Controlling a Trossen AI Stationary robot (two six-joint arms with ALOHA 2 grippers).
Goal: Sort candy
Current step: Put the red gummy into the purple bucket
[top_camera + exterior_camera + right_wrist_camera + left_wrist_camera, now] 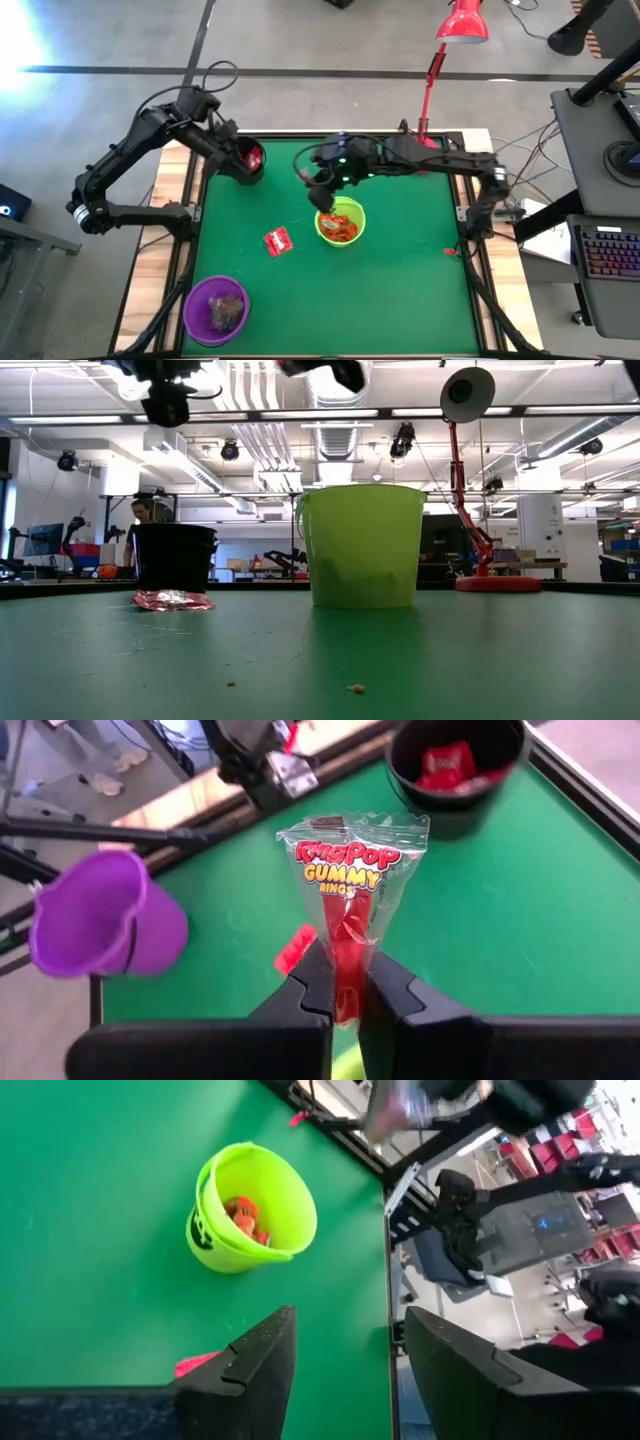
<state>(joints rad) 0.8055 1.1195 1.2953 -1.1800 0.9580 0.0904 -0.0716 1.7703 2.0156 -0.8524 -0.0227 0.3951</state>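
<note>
Right gripper (347, 982) pinches a candy packet (352, 885) above the lime bowl (340, 222); next, release into its matching bowl. Left gripper (345, 1350) open, empty, over the black bowl (245, 160).

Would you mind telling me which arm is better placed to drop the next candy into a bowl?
The right. Its pincer is shut on a Ring Pop gummy packet, above the lime-green bowl. The left pincer is open and empty over the black bowl.

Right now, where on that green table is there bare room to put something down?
The near right of the mat is bare, beyond the purple bowl. The middle is crowded: green bowl, red packet, the right gripper overhead with a candy bag. The black bowl fills the far left corner.
</note>
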